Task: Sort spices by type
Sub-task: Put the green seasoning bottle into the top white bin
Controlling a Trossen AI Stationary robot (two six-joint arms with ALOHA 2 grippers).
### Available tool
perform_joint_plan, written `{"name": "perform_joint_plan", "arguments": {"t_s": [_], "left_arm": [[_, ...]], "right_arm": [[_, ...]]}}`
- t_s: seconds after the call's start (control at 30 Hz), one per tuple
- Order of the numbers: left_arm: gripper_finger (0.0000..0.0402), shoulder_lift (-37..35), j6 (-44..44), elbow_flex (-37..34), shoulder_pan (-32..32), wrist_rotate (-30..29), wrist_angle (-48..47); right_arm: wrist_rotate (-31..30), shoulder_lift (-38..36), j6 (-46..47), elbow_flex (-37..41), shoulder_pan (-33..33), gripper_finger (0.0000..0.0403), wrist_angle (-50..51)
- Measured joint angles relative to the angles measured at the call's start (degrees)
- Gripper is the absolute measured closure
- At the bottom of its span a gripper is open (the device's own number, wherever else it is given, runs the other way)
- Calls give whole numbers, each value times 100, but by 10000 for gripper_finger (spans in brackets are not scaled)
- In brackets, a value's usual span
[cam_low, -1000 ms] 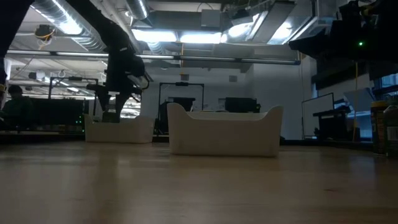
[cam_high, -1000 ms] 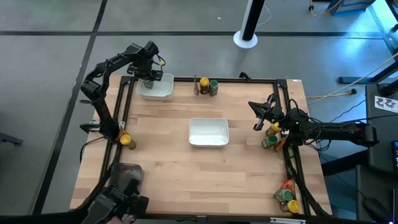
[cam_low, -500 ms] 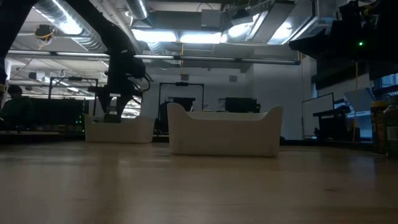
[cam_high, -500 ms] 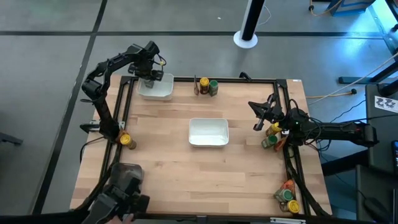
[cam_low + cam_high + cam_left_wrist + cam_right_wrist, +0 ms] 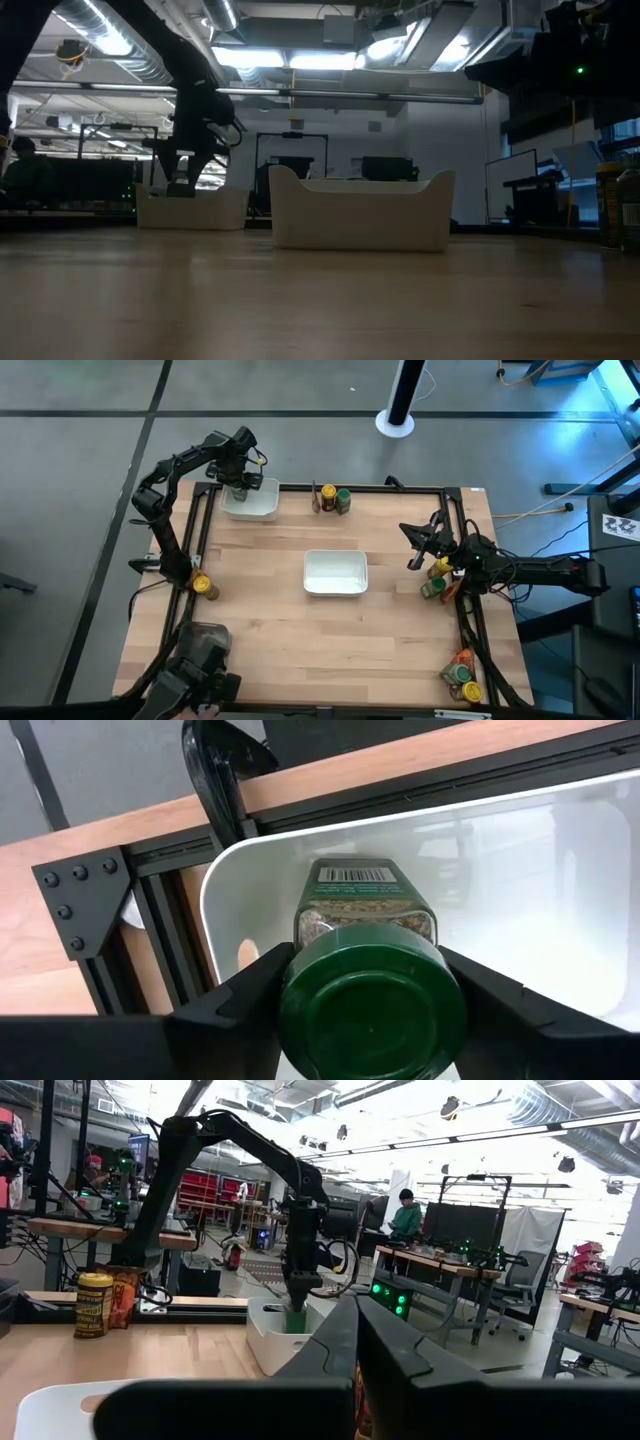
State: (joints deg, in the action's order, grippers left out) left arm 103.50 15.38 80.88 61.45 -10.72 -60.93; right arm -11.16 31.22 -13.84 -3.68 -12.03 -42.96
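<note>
Dim, backlit low view; ceiling lights [image 5: 300, 60] glare; overhead view evenly lit, sharp.

Two white trays [image 5: 335, 572], two arms [image 5: 165, 490], several spice jars [image 5: 343, 500].

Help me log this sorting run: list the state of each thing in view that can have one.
left gripper: shut on the green-lidded jar, over the far-left tray.
green-lidded jar: upright, lid on, held inside the far-left tray.
right gripper: shut, holding nothing, near the table's right edge.
centre tray: empty.
yellow-lidded jar: standing at the left edge, lid on.
</note>
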Motion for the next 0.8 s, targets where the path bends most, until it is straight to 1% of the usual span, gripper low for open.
{"name": "perform_joint_plan", "arguments": {"t_s": [0.27, 0.33, 0.6, 0.8], "left_arm": [[136, -2, 28, 0, 0, -2, 0], [129, -7, -30, 0, 0, -2, -26], [125, -249, -214, 49, 17, -4, -177], [125, -625, -382, 239, -67, -6, -129]], "right_arm": [[0, 0, 1, 0, 2, 391, 0], [2, 0, -1, 0, 0, 391, 0], [1, 0, -2, 0, 2, 391, 0], [2, 0, -3, 0, 0, 391, -2]]}}
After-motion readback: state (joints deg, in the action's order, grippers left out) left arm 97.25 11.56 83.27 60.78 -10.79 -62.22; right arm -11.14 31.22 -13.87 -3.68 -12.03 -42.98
